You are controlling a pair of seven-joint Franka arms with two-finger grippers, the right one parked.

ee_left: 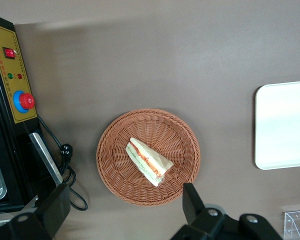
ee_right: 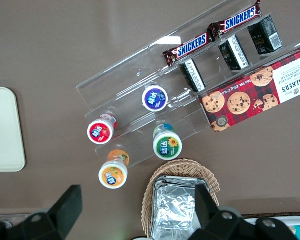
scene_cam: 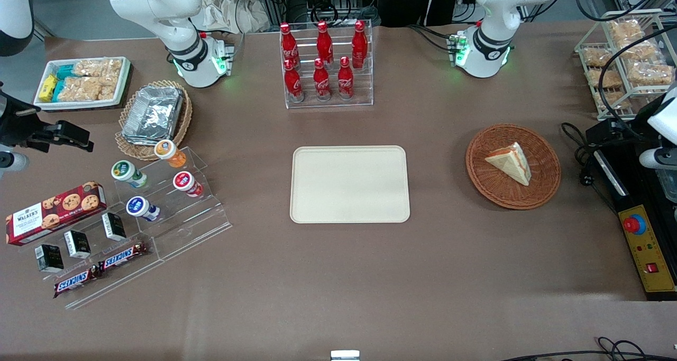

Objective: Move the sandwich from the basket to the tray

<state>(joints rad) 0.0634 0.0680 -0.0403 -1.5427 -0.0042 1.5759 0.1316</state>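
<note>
Overhead, gripper [ee_left: 125, 210] poised above basket [ee_left: 185, 165], fingers [ee_left: 192, 200] spread wide. Sandwich [ee_left: 149, 161] lying inside; tray [scene_cam: 349, 184] well apart.

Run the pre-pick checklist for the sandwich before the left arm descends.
1. Sandwich lies in the basket, nothing on top of it: ok.
2. Tool is open, high above the basket, fingers wider apart than the wedge: ok.
3. Tool centred over the sandwich: ok.
4. Tray is bare and ready to receive: ok.
5. Table between basket and tray is free of obstacles: ok.
</note>
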